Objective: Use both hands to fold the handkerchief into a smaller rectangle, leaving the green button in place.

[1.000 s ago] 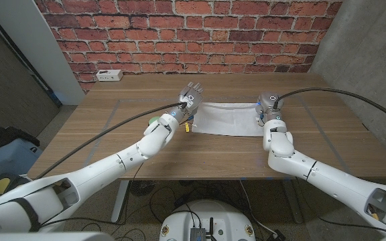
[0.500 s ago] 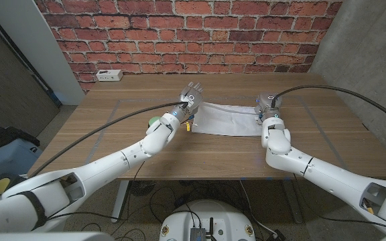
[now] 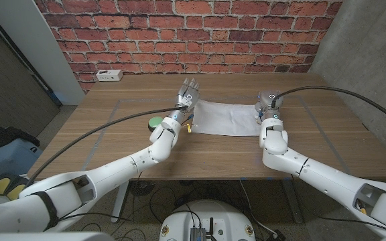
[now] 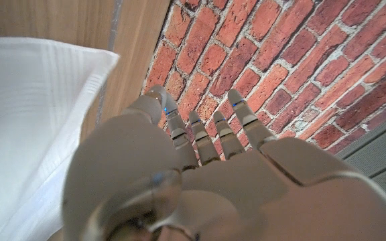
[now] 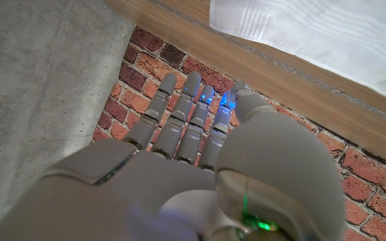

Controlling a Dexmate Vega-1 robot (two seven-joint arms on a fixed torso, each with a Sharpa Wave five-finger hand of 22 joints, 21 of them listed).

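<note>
Handkerchief (image 3: pixel 226 118) lies flat on the wooden table (image 3: pixel 112 157) in the head view, already a wide white rectangle, with the left hand (image 3: pixel 189 92) near its left end and the right hand (image 3: pixel 267 104) at its right end. That placement suits a two-handed fold, one hand to each short edge. The green button (image 3: pixel 155 122) sits on the table beside the left forearm, apart from the cloth, so folding should not disturb it. A white power strip (image 3: pixel 108 75) rests near the brick wall.

Left wrist view shows the left hand (image 4: pixel 200 181) with fingers (image 4: pixel 236 114) extended and slightly apart, holding nothing, the handkerchief (image 4: pixel 25 120) just beside it.

Right wrist view shows the right hand (image 5: pixel 200 167) likewise empty, its fingers (image 5: pixel 179 114) straight and close together, with the handkerchief (image 5: pixel 313 30) near but untouched. The left hand is opening and moving away from the cloth's edge.
</note>
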